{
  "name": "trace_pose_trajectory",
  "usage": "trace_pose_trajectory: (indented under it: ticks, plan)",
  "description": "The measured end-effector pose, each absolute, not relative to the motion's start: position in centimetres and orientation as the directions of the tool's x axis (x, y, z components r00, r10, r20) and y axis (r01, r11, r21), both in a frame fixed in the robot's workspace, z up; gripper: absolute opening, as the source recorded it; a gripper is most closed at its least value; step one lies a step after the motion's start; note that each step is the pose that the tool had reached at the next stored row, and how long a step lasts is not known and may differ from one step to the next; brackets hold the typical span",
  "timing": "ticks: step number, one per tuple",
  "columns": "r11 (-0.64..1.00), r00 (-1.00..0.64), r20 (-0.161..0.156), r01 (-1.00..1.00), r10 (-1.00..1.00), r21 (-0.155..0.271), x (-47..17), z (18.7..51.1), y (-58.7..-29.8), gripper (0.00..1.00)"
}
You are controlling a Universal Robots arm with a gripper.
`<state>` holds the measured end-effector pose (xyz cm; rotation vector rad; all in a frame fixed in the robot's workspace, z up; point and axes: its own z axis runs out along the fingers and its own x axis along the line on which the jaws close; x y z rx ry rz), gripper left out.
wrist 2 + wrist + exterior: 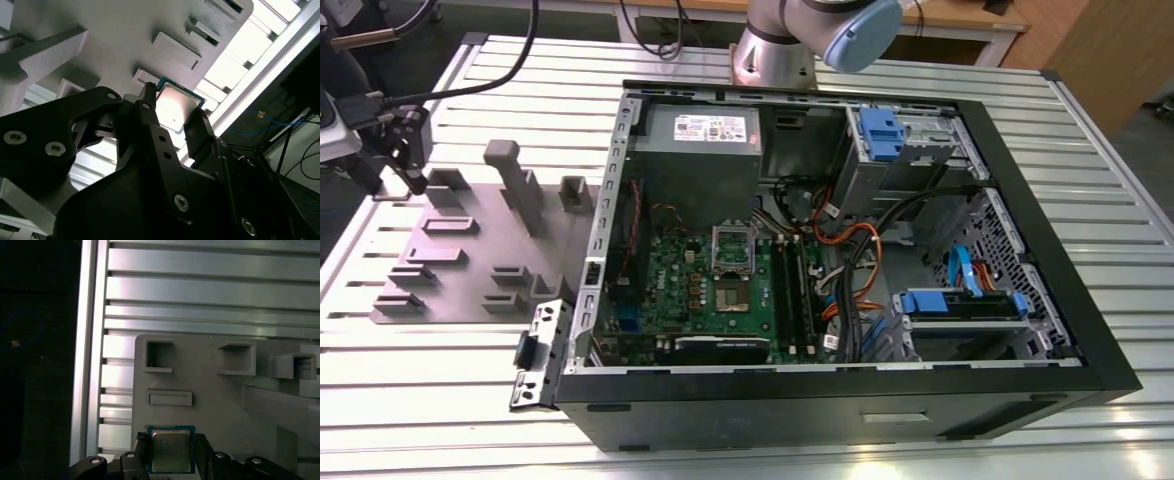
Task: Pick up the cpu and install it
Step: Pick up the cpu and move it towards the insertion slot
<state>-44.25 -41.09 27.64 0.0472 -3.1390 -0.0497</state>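
Pick-up stage: holds cpu (170,451) by two edges between narrow fingers (198,136) over grey holder plate (220,390), needs level travel to open motherboard socket (731,294).

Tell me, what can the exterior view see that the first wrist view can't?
Exterior view: the open computer case with the green motherboard inside, and the arm standing behind it. First wrist view: the cpu up close, with the gripper fingers against two of its sides. Both: the grey holder tray and the slatted metal table under it.
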Motion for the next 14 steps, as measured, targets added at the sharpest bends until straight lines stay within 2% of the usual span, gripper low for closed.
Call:
trace_pose_trajectory:
  ticks: [14]
  plan:
    - [0.999, -1.000, 0.001, -0.030, -0.030, 0.032, -44.25, 27.92, -41.09, 0.47]
